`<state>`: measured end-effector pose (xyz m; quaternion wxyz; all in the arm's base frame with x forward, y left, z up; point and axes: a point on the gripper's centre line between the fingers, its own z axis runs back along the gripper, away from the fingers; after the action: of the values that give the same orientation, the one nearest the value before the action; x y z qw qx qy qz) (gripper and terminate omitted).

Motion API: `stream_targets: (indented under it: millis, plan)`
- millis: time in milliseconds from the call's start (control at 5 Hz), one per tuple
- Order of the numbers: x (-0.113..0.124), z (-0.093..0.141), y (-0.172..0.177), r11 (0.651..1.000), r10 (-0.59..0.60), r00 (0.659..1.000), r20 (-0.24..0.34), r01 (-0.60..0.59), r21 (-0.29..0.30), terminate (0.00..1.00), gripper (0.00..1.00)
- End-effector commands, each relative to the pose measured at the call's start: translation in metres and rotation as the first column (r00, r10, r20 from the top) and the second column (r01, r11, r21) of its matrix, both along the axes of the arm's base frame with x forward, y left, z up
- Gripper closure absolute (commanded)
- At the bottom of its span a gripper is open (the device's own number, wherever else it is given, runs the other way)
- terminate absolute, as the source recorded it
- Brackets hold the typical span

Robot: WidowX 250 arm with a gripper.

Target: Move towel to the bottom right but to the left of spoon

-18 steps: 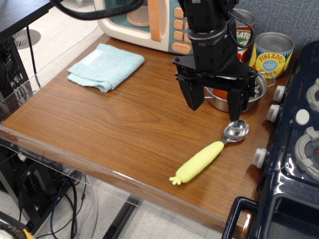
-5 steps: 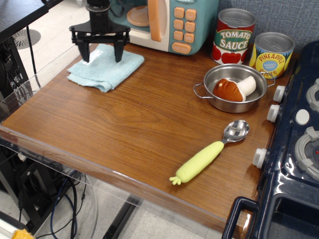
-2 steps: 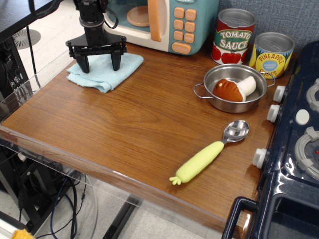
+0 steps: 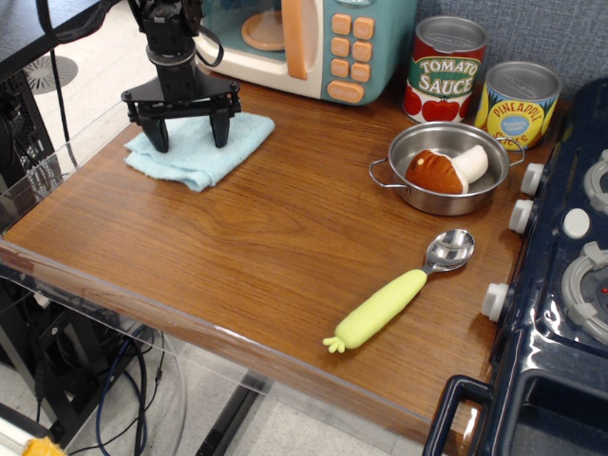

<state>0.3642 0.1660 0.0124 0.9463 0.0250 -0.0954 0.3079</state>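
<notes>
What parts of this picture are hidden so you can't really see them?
One view only:
- Towel: its middle is hidden behind the tool; whether the fingertips touch it is unclear.
- Microwave: top cut off by the picture's upper edge.
- Stove: cut off at the right edge.
- Food in the pot: lower part hidden by the rim.

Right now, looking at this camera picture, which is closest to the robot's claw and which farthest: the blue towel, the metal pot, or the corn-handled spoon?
From the gripper:
1. Towel, directly under the open fingers, back left.
2. Metal pot, across the table, back right.
3. Spoon, front right, farthest.
</notes>
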Motion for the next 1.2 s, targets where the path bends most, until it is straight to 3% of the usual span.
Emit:
stream_targets:
  millis: [0,600,1000]
  plan:
    - [-0.028,0.014,-0.037,0.994,-0.105,0.994,0.000,0.105,-0.043,0.00,0.00]
    - [-0.081,0.013,-0.073,0.942,-0.333,0.941,-0.067,0.327,-0.079,0.00,0.00]
    - [-0.114,0.003,-0.103,0.873,-0.482,0.869,-0.111,0.466,-0.146,0.00,0.00]
